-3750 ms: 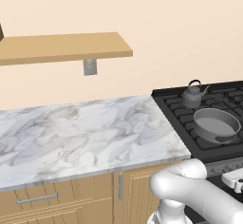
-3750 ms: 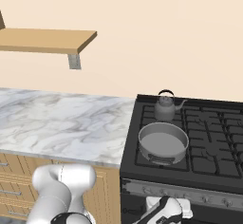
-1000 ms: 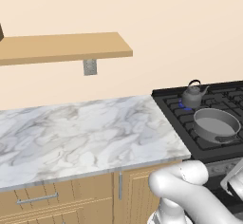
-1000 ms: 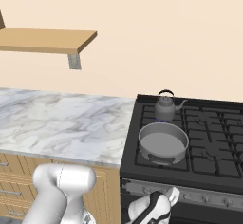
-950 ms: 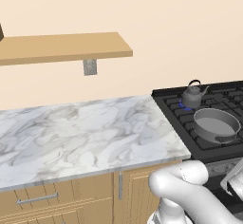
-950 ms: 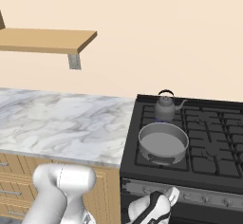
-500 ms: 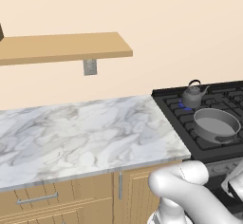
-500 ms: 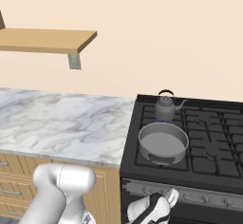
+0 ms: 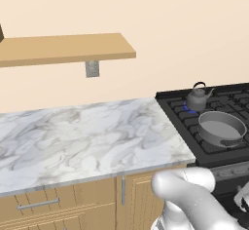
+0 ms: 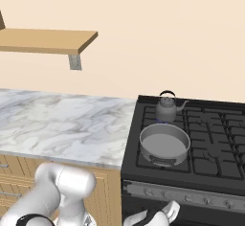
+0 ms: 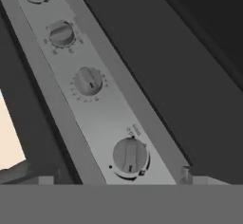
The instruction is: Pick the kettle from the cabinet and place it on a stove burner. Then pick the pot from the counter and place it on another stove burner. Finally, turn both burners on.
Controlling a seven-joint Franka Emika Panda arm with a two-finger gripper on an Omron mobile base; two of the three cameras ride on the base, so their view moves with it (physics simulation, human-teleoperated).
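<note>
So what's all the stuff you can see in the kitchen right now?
kettle: one, dark grey, on a back stove burner, small blue flame under it
pot: one, grey, on the front burner just before the kettle
stove: one, black, right of the counter
knobs: four show in the hand view, grey, in a row on the stove's front panel
counter: one, white marble with grey veins
shelf: one, tan wood, on the wall over the counter
drawers: tan wood, metal bar handles, under the counter
arm: one, white, reaching low before the stove
gripper: one, by the knob panel, jaws open
</note>
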